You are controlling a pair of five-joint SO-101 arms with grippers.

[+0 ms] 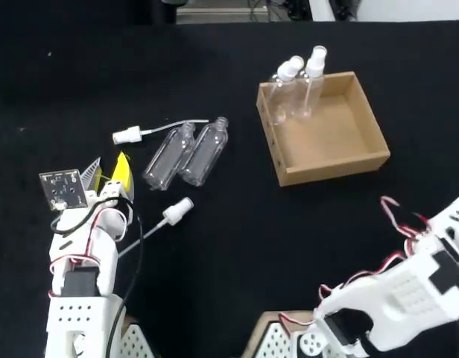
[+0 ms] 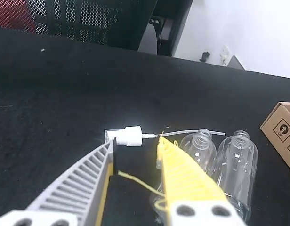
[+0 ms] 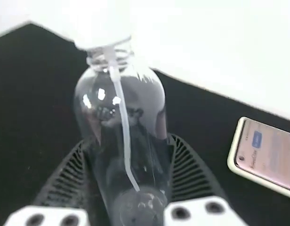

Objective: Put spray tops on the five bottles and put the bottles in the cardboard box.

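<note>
My left gripper sits at nine o'clock on the black table, its jaws part open with nothing between them. A white spray top lies just past its tips at twelve o'clock, and a second spray top lies at four o'clock from it. An uncapped bottle and a second uncapped bottle lie side by side at ten o'clock from the table's centre. The cardboard box stands at two o'clock, with a capped bottle and a second capped bottle upright in its eleven o'clock corner. My right gripper is clamped round a clear held bottle with a dip tube inside it. A phone lies nearby.
</note>
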